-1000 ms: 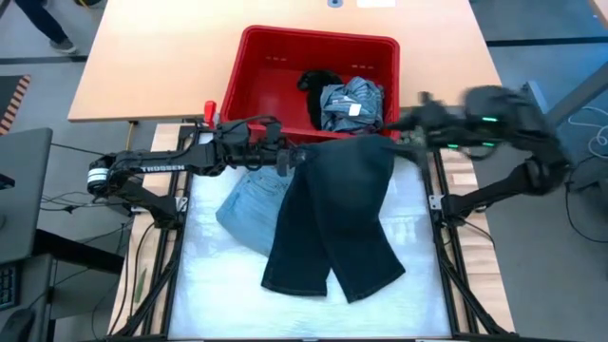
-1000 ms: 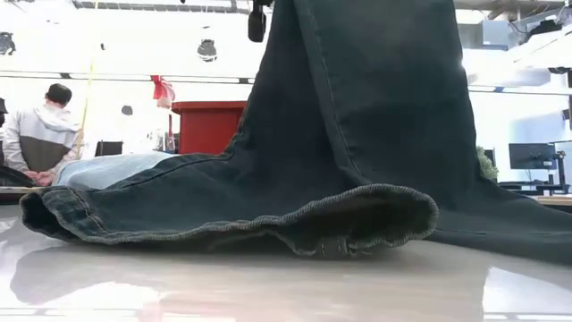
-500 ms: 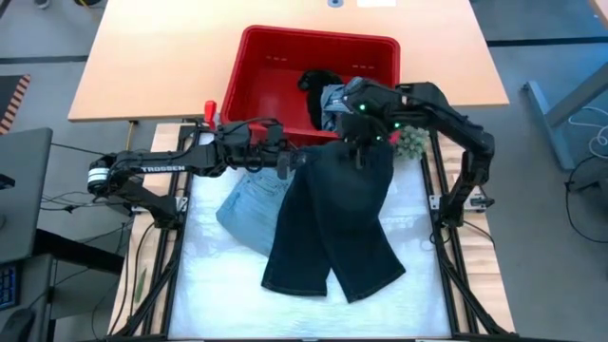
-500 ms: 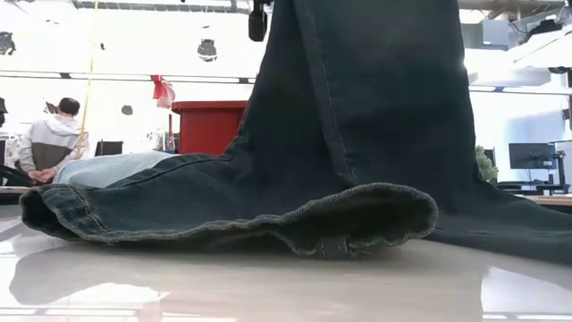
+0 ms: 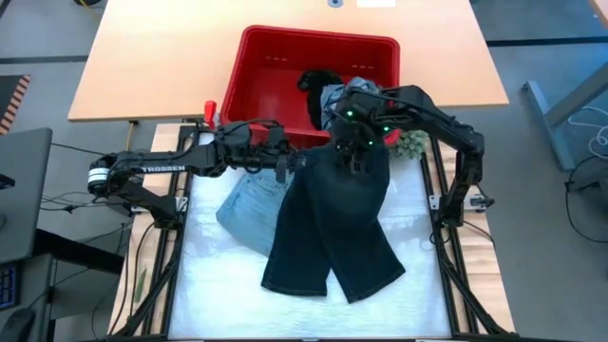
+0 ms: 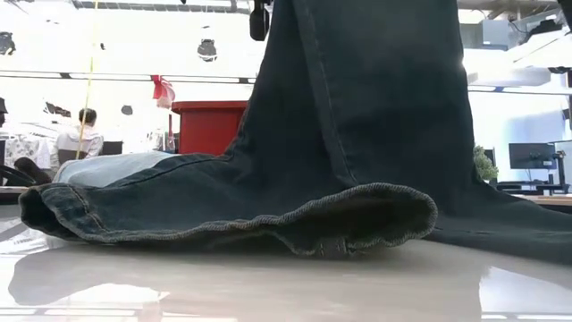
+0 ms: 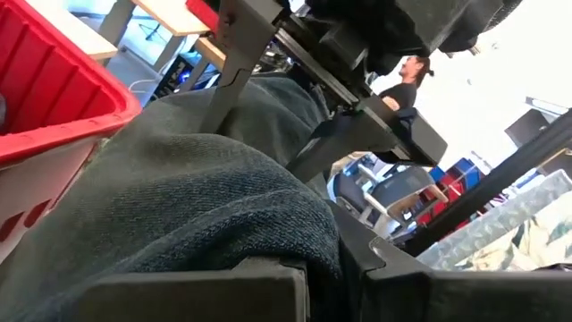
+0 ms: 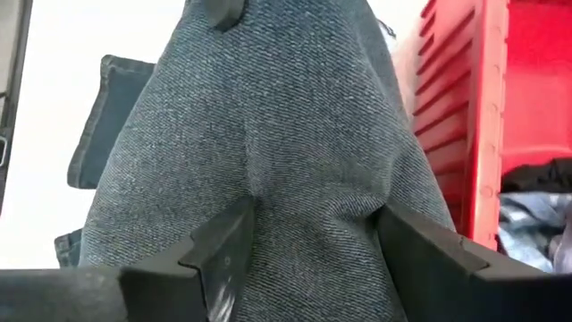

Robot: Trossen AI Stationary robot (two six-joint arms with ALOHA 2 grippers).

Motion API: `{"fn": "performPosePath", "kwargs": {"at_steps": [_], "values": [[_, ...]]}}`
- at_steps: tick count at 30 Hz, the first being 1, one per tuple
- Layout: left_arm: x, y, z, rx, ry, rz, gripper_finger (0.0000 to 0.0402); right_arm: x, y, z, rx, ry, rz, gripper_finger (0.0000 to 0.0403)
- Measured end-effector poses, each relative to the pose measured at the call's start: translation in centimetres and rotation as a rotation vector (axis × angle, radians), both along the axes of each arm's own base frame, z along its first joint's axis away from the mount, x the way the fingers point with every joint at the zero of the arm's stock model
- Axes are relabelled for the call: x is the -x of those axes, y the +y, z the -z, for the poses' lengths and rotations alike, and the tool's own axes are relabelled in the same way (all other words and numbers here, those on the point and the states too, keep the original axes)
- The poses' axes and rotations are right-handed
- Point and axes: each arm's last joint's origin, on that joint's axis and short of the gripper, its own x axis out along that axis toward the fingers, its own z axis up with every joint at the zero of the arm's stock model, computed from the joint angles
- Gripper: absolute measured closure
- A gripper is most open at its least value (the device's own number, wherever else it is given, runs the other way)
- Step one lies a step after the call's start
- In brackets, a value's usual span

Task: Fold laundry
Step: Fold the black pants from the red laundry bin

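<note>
A pair of dark navy jeans [image 5: 332, 218] hangs from my left gripper [image 5: 288, 163], which is shut on its upper end in front of the red basket [image 5: 313, 36]. Its legs slope down, and the hems [image 6: 268, 224] lie on the table toward the near edge. My right gripper [image 5: 353, 161] points steeply down over the same upper end, open, with a ridge of the denim [image 8: 304, 161] between its fingers. Light blue jeans [image 5: 247, 204] lie flat on the table under the dark pair's left side. My left gripper pinches a bunched fold of the dark jeans' upper end [image 7: 268, 224] between its two fingers, reaching in level from the table's left. The jeans hang below it, legs resting on the table. My right gripper straddles the denim from above; whether its fingers [image 8: 223, 255] touch it I cannot tell.
The red basket at the far edge holds a black garment [image 5: 318, 85] and a grey-blue one [image 5: 350, 100]. A small green fuzzy ball [image 5: 410, 142] sits by the basket's right corner. A person sits in the room beyond the table [image 6: 80, 134].
My right gripper has swung in from the table's right edge toward the left, come down and tipped steeply downward over the jeans' upper end, staying open. The jeans and my left gripper have kept still.
</note>
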Motion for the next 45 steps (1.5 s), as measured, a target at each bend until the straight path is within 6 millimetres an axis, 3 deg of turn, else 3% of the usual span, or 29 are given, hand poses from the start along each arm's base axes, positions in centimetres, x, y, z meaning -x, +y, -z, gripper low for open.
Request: {"fn": "performPosePath", "kwargs": {"at_steps": [3, 6, 12, 15, 19, 22, 29, 33, 41, 45], "values": [[0.0, 0.0, 0.1, 0.002, 0.013, -0.001, 0.0402, 0.8, 0.1, -0.9, 0.002, -0.028, 0.032, 0.0142], [0.0, 0.0, 0.1, 0.002, 0.015, -0.001, 0.0402, 2.9, 0.6, -3.1, 0.023, -0.106, 0.065, 0.0142], [0.1, -0.2, -0.4, -0.019, -0.038, 0.052, 0.0402, 9.0, 2.1, -6.5, -0.095, -0.265, 0.272, 0.0142], [0.4, -0.3, -1.0, -0.03, -0.074, 0.08, 0.0402, 13.1, 3.4, -7.8, -0.136, -0.35, 0.382, 0.0142], [0.8, -0.4, -1.5, -0.037, -0.093, 0.1, 0.0401, 18.8, 5.4, -7.4, -0.103, -0.417, 0.51, 0.0142], [0.9, -0.5, -1.7, -0.036, -0.114, 0.135, 0.0402, 20.8, 6.3, -4.9, -0.135, -0.421, 0.581, 0.0143], [1.5, -0.9, -3.5, -0.04, -0.293, 0.239, 0.0402, 18.9, 8.6, 4.9, -0.3, -0.475, 0.531, 0.0159], [1.6, -1.0, -3.9, 0.006, -0.316, 0.294, 0.0402, 18.4, 9.5, 8.7, -0.299, -0.532, 0.444, 0.0174], [2.6, -1.3, -5.6, 0.115, -0.481, 0.4, 0.0401, 17.3, 11.8, 11.7, -0.31, -0.525, 0.33, 0.0203], [3.7, -1.8, -6.9, 0.132, -0.615, 0.477, 0.0401, 16.1, 13.8, 11.9, -0.324, -0.599, 0.305, 0.0255]]}}
